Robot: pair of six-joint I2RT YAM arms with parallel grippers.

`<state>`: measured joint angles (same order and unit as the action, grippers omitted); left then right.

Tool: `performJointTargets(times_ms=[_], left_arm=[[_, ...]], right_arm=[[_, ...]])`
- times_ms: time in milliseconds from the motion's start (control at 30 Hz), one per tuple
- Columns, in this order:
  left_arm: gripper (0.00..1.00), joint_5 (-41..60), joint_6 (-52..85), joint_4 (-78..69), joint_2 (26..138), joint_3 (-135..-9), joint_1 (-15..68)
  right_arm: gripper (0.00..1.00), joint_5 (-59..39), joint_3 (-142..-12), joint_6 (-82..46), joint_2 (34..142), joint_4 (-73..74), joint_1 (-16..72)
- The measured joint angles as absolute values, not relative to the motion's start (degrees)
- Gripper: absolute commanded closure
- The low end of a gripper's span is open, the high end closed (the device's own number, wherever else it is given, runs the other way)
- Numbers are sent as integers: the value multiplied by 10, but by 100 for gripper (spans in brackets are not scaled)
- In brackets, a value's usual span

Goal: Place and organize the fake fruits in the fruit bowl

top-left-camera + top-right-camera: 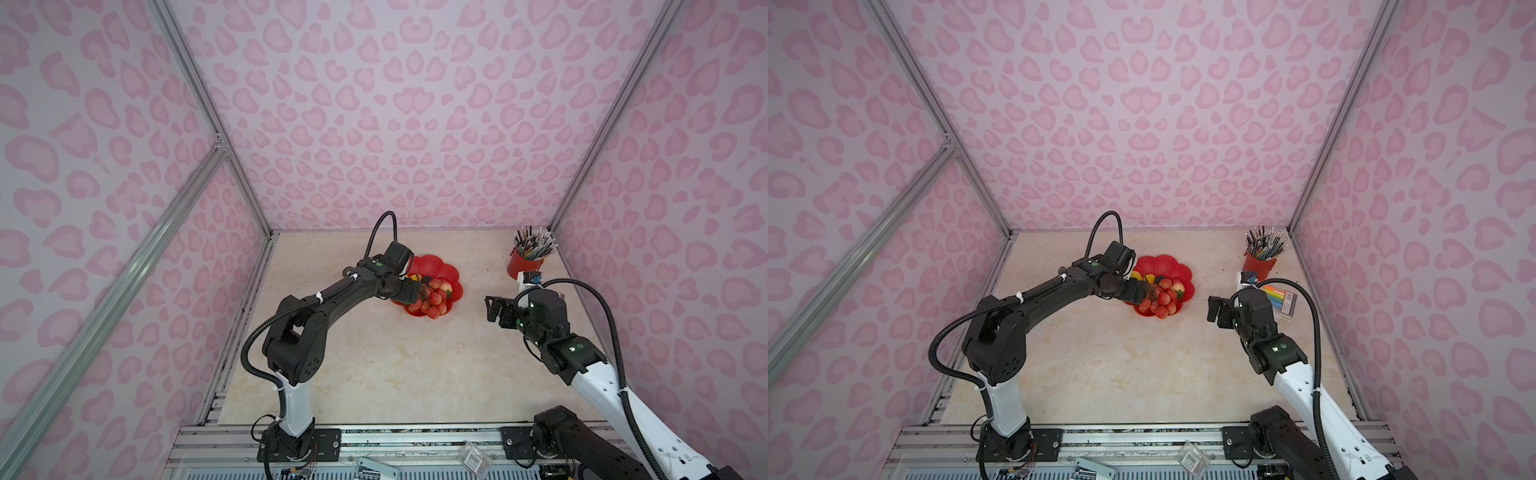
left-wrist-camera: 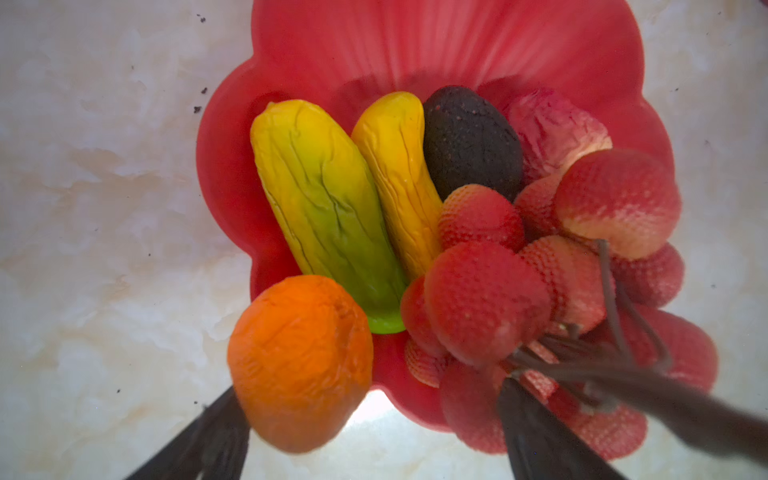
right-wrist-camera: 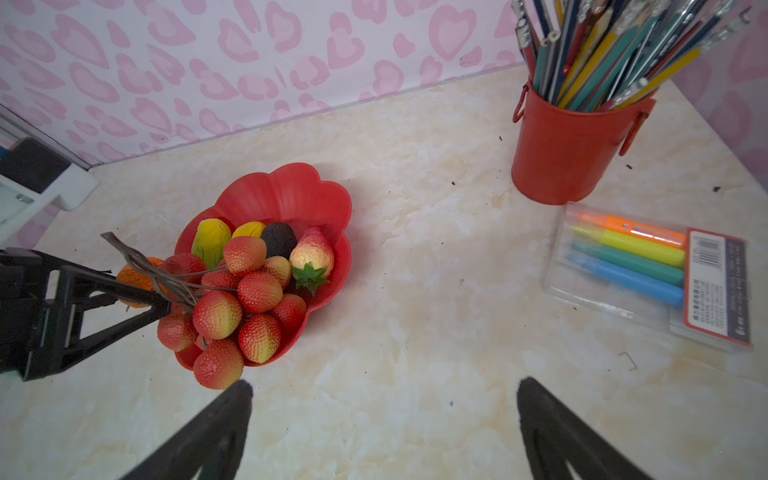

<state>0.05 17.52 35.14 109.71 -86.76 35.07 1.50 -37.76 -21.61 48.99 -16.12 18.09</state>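
Six fruits [image 2: 328, 208] crowd one side of the bowl [image 3: 291, 187]; the orange [image 2: 299, 361] sits at its rim between the parted jaws of the left gripper [image 2: 370, 388], against one finger [image 2: 208, 440]; the berry stem [image 2: 685, 407] crosses the other; the right gripper [image 3: 385, 382] hangs wide apart over the table [image 3: 415, 249].

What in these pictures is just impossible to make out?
Fruit bowl centre: fruit covers it in every view.
Orange ball: inside the rim or on it? Berry stems cross it, right wrist view.
Marker pack label print: too small, right wrist view.
White-and-blue object: tiny in both top views, on the right arm's wrist.
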Motion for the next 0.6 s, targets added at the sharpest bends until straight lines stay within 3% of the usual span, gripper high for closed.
performJointTargets(times_ms=[600], left_arm=[[10,-87,167,381,1123,-861,366]], right_arm=[[1,17,-376,-216,471,-162,177]])
